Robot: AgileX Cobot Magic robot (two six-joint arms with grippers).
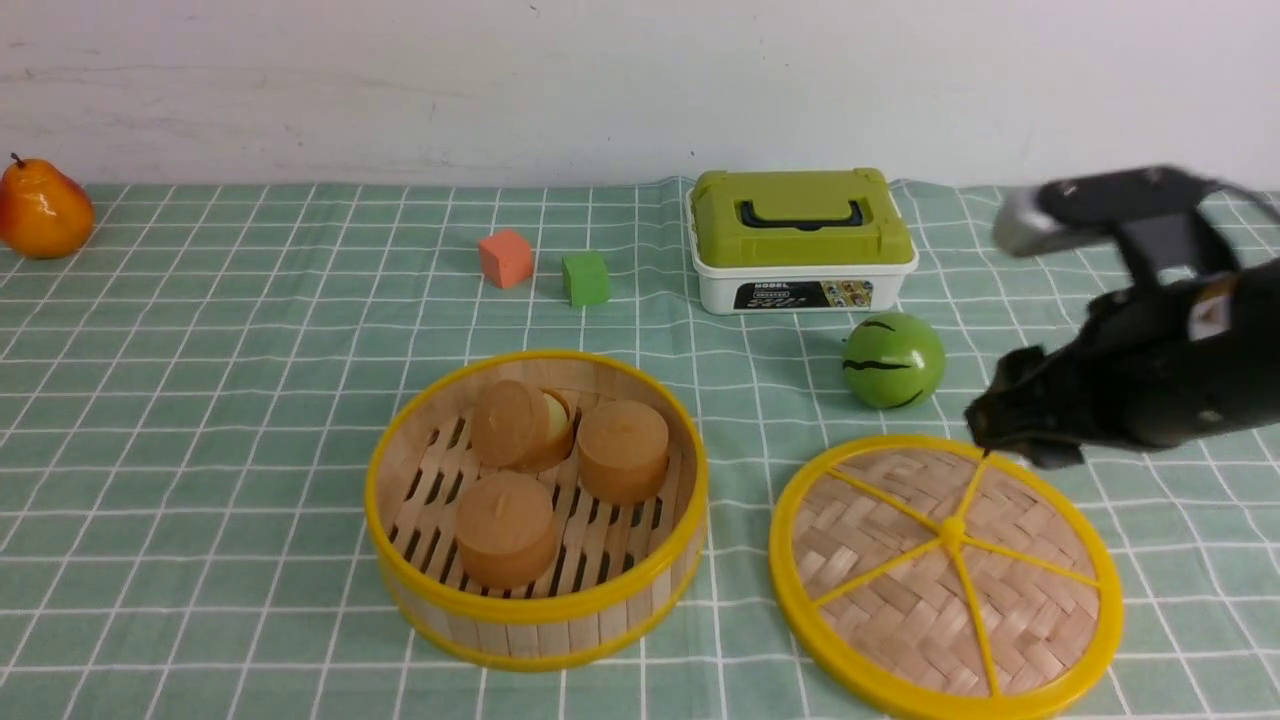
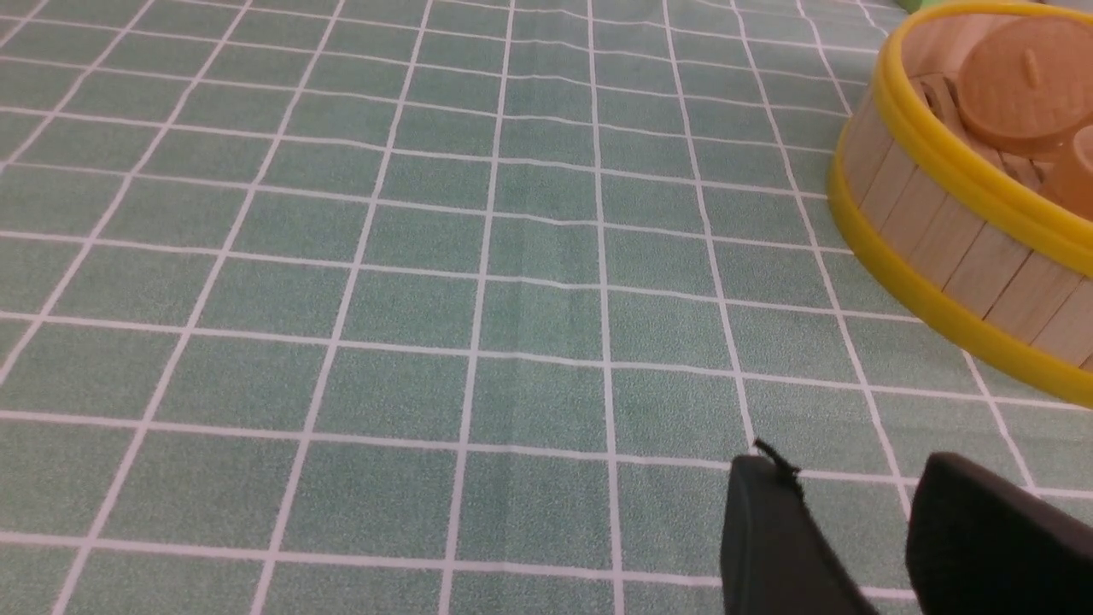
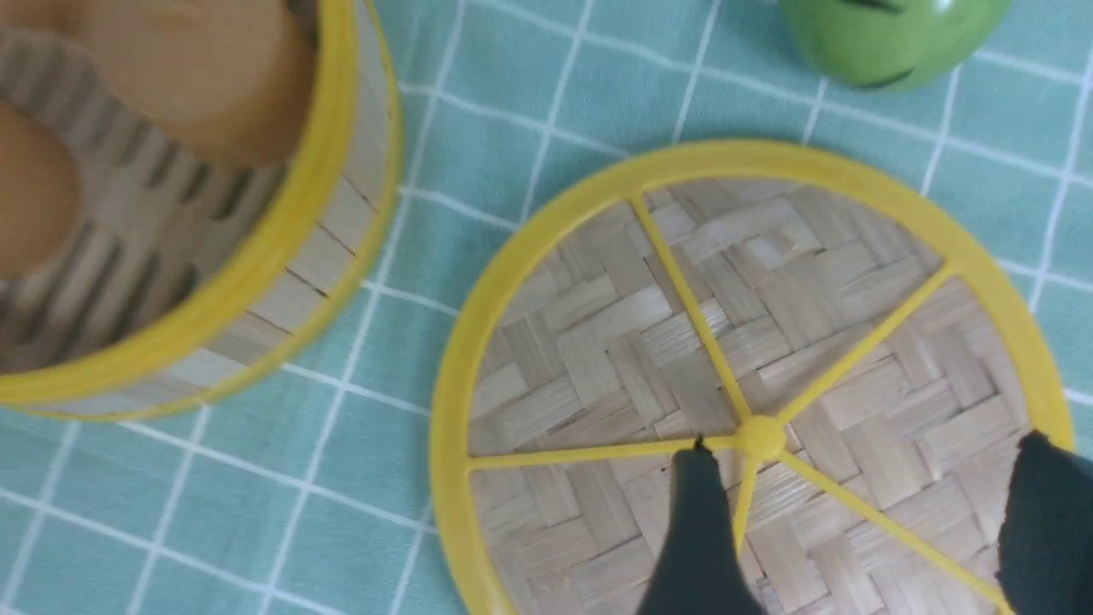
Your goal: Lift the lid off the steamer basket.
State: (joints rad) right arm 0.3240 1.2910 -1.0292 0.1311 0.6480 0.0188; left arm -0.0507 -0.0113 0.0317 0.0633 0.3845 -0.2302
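Lid (image 1: 945, 575) flat on bench (image 1: 200, 400), right of steamer basket (image 1: 535, 510), beneath right tool (image 3: 862, 448), jaws apart, holding nothing. Left tool (image 2: 854, 478), seen only in left wrist view, also apart, near steamer basket

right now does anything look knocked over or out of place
One brown round piece at the back of the steamer basket is tipped on edge; the other two sit flat. The lid lies flat on the cloth beside it.

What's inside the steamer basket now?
Three round brown cakes sit on the slatted floor of the steamer basket; one leans on edge, partly hiding something pale yellow behind it. What that is cannot be told.
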